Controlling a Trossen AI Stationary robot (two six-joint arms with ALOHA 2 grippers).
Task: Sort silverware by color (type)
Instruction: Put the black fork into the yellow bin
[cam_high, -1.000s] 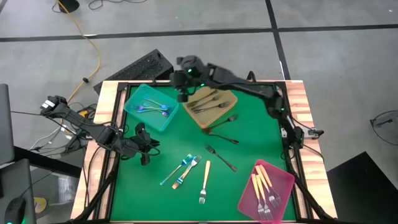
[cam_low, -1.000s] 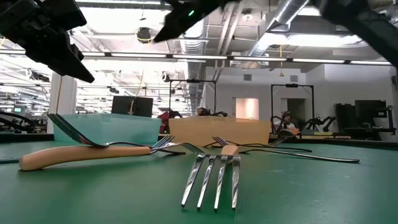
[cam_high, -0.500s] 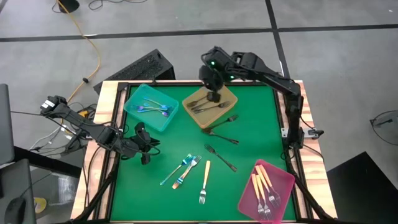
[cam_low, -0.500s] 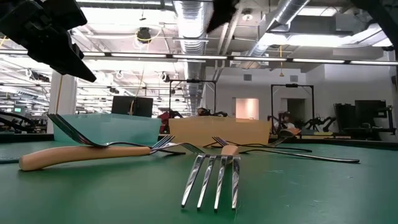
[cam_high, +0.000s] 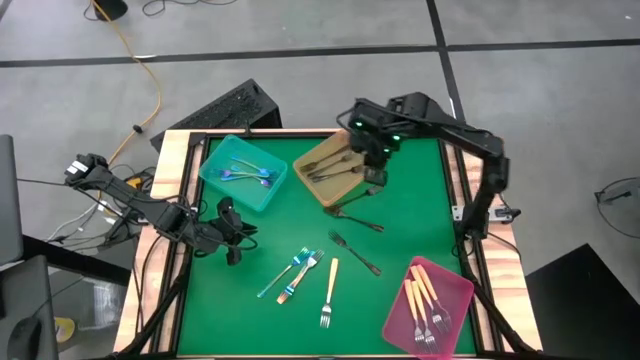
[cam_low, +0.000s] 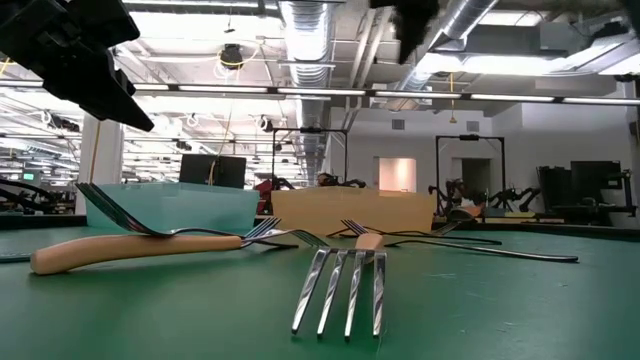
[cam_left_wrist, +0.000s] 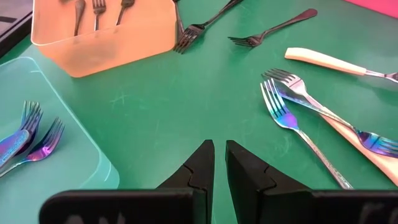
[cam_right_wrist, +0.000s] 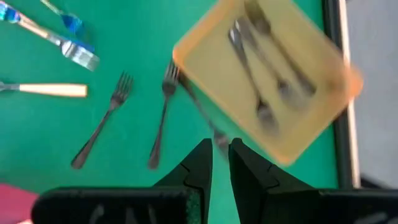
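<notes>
The silverware lies partly sorted. Iridescent forks rest in the teal tray, dark grey ones in the amber tray, cream-handled ones in the pink tray. Loose on the green mat are three dark forks, iridescent forks and two cream-handled forks. My right gripper hangs high over the amber tray's right side, pointing steeply down; its fingers are nearly together with nothing between them. My left gripper waits shut above the mat near the teal tray's near side.
A black frame edges the mat. Two loose dark forks lie on the mat just off the amber tray's near side, below my right gripper. Open green mat shows between the teal tray and the loose iridescent forks.
My right gripper has swept toward the table's right edge, from the gap between the teal and amber trays across the amber tray to its right side. It has tipped to point more steeply down. The silverware has not moved.
</notes>
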